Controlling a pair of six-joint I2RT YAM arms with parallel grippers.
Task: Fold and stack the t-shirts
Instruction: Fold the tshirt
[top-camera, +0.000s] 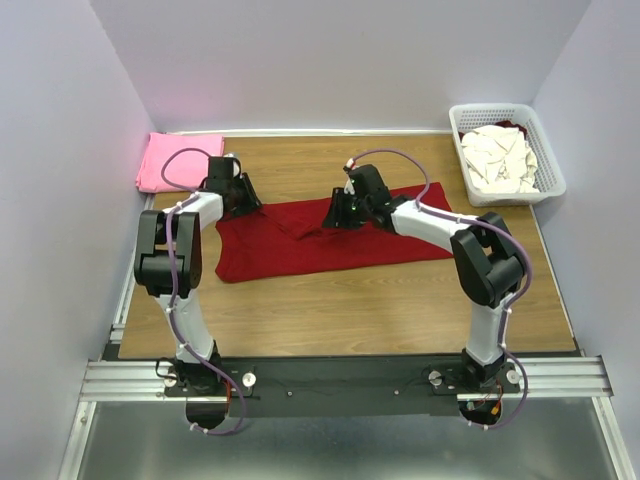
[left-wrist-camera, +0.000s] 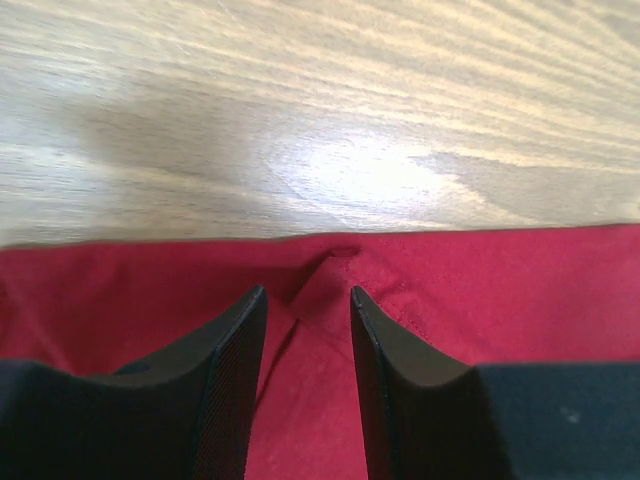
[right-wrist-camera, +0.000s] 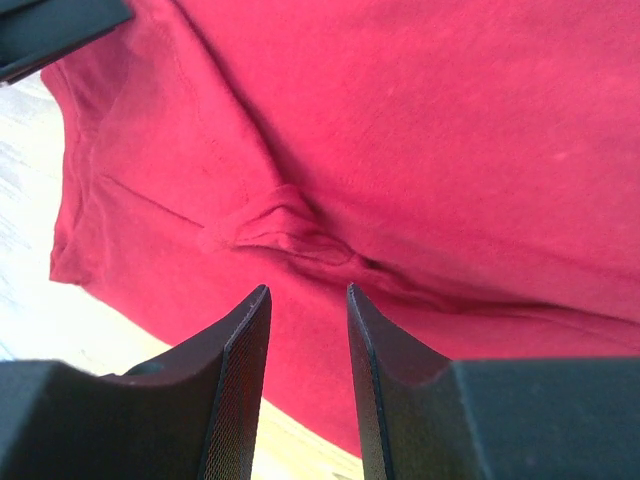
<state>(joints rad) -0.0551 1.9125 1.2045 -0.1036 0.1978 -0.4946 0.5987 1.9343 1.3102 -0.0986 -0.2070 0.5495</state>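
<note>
A dark red t-shirt (top-camera: 300, 250) lies spread across the middle of the wooden table (top-camera: 350, 310). My left gripper (top-camera: 243, 203) sits low at its far left corner. In the left wrist view it (left-wrist-camera: 308, 292) is open, the fingers astride a small raised pucker at the hem of the red cloth (left-wrist-camera: 500, 290). Over the shirt's far middle edge my right gripper (top-camera: 333, 218) hangs. In the right wrist view it (right-wrist-camera: 308, 290) is open above the red cloth (right-wrist-camera: 450, 150), just short of a bunched wrinkle (right-wrist-camera: 285, 235). A bright pink t-shirt (top-camera: 175, 160) lies folded at the back left.
A white lattice basket (top-camera: 553, 170) at the back right holds crumpled cream-white t-shirts (top-camera: 500, 158). White walls close in the table on three sides. Bare wood (left-wrist-camera: 300, 120) lies beyond the red hem.
</note>
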